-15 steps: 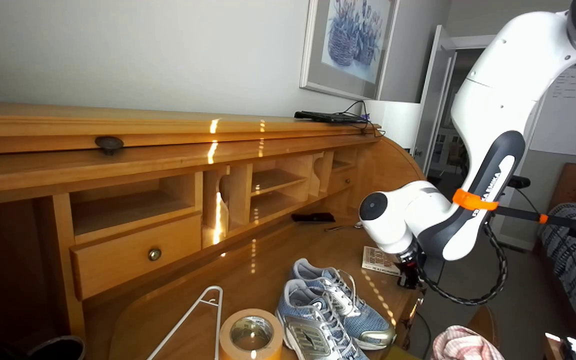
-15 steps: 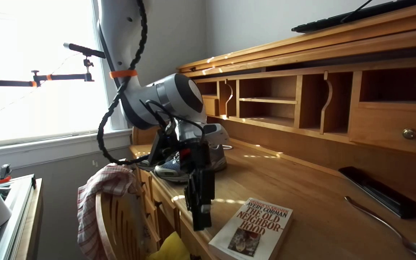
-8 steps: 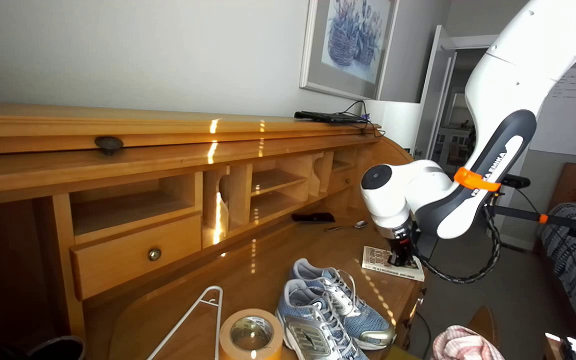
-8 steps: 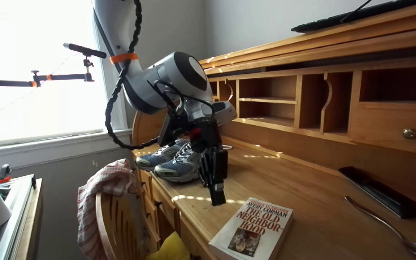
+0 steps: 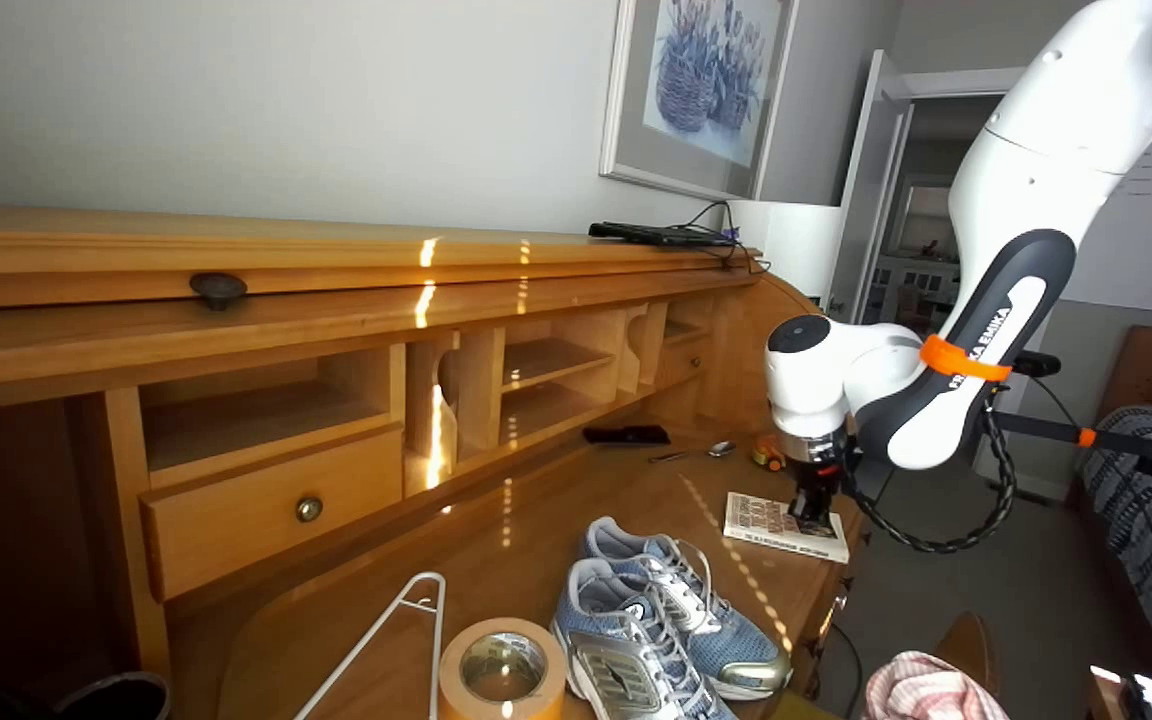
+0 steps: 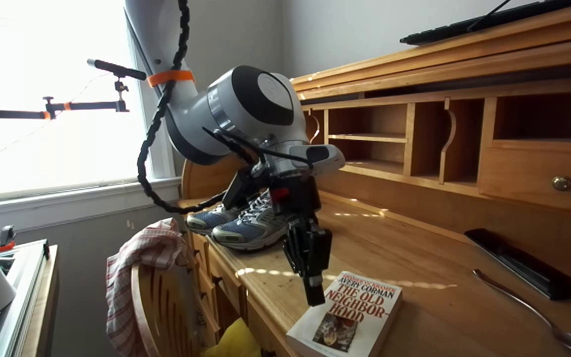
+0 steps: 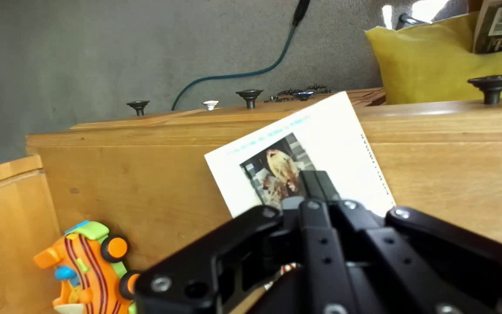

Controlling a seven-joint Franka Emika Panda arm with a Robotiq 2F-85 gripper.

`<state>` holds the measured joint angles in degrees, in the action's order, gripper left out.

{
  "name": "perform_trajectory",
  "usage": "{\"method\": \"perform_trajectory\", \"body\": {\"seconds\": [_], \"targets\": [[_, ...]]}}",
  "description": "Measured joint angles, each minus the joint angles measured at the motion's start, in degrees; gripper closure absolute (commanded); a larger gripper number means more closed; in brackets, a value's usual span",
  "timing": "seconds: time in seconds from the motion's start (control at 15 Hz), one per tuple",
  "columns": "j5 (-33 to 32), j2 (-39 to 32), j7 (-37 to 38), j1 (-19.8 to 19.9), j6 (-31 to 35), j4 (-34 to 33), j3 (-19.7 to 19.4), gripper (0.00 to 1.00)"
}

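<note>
In an exterior view I see the gripper (image 6: 315, 296), clenched and empty, over the Old Neighborhood paperback (image 6: 357, 311) on the roll-top desk (image 6: 389, 243), contact unclear: seemingly positioning, and grasping would call for unclenching. Its cover's long axis points title-end to one o'clock; in the wrist view, to five.

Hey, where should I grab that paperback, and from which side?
Probably by the corner at the desk's front edge, pinched through its thickness, coming in level from the front. The paperback lies flat, face up, likely awkward to span from above, while that corner seems to poke past the edge, leaving room beneath. The gripper, shut over the book, should open first.
</note>
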<state>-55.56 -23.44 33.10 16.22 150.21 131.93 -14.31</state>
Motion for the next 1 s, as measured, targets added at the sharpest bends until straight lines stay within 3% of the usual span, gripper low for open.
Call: {"method": "perform_trajectory", "body": {"seconds": [0.6, 1.0], "targets": [[9.62, -2.51, -5.12, 0.3, 11.72, 0.16, -4.04, 1.0], [19.32, -4.01, -13.53, -0.37, 12.64, 0.39, -5.3, 1.0]]}}
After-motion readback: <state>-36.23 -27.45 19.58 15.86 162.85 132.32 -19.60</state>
